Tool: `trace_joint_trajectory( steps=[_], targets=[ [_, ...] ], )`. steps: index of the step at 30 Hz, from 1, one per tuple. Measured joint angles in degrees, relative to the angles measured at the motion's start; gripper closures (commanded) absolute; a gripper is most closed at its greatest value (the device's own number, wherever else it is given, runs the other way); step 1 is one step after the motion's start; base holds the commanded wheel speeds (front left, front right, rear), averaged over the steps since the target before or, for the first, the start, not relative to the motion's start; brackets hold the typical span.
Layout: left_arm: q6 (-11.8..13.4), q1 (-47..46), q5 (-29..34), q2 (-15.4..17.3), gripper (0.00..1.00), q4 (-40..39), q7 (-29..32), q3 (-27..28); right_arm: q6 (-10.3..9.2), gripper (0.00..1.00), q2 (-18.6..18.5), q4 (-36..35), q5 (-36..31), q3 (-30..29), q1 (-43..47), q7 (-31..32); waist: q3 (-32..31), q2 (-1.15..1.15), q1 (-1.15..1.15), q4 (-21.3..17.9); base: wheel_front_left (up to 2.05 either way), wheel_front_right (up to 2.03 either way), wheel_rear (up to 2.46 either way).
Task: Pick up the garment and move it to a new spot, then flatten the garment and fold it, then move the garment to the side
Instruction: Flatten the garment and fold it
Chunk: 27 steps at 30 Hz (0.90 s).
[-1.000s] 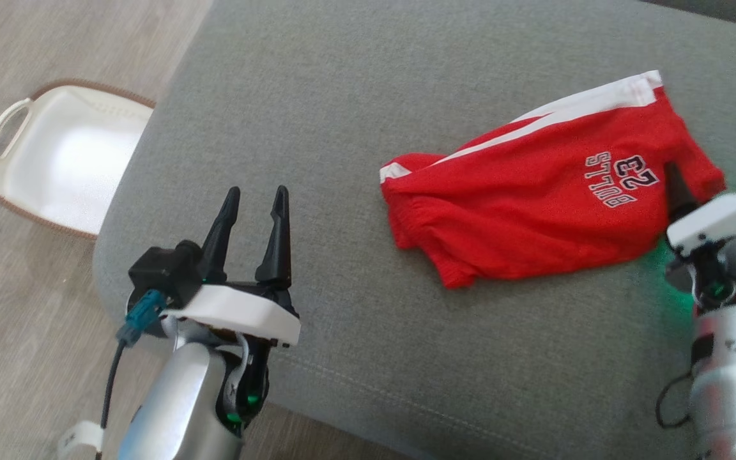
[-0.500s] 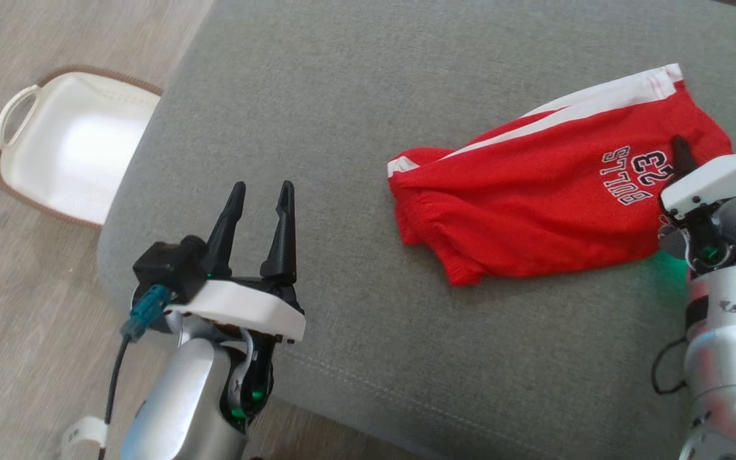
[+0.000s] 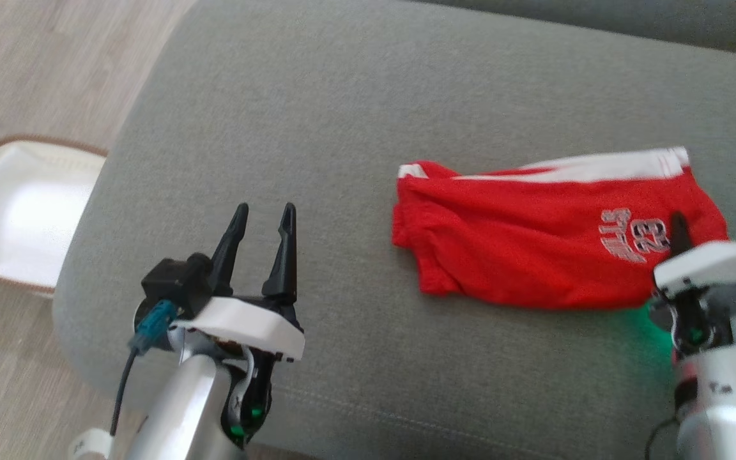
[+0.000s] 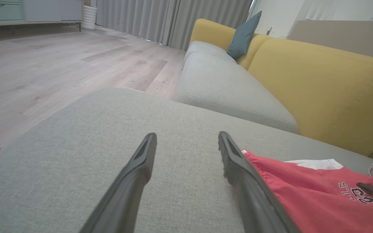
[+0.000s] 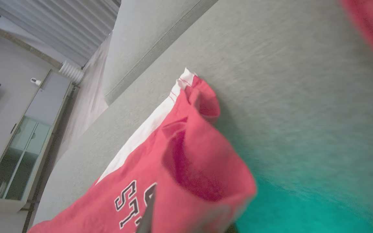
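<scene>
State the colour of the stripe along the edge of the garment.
White stripe, on a red garment; it shows best in the head view.

The red shorts (image 3: 521,255), with a white side stripe and printed lettering, lie rumpled on the grey cushion (image 3: 342,128).

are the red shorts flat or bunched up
Bunched, not flat: the red shorts with white side stripe lie rumpled on the grey cushion, a leg opening gaping in the right wrist view.

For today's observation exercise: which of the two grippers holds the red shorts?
The right gripper, shut on the red shorts; the left gripper stands open over the cushion.
</scene>
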Motion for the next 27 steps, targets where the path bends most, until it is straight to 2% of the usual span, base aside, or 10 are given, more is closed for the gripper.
trace_joint_trajectory(
  steps=[5, 11, 21, 27],
  targets=[
    [0.0, 1.42, 0.36, 0.01, 0.0, -0.07, 0.0, 0.32, 0.0, 1.0, 0.26, -1.93, 0.49, -2.54, 5.34, -2.52, -2.1, 0.0, 0.0, -2.19, 0.0, 0.0, 0.0],
    [-0.01, 2.35, 0.75, 0.02, 0.0, -0.25, 0.0, 1.26, 0.0, 1.0, 0.49, -1.98, 3.01, -2.6, 8.31, -4.2, -3.61, 0.0, 0.0, -3.86, 0.0, 0.0, 0.0],
    [-0.2, 2.58, 1.47, 0.02, 0.0, -2.0, 0.0, 1.93, 0.0, 1.0, 0.51, 0.03, 7.21, 2.63, 4.44, -8.71, -4.01, 0.0, 0.0, -3.66, 0.0, 0.0, 0.0],
    [-0.31, 3.71, 1.87, 0.03, 0.0, -1.74, 0.0, 2.27, 0.0, 1.0, 0.47, -1.31, 14.03, 11.73, 3.0, -10.1, -5.52, 0.0, 0.0, -2.56, 0.0, 0.0, 0.0]
  ],
)
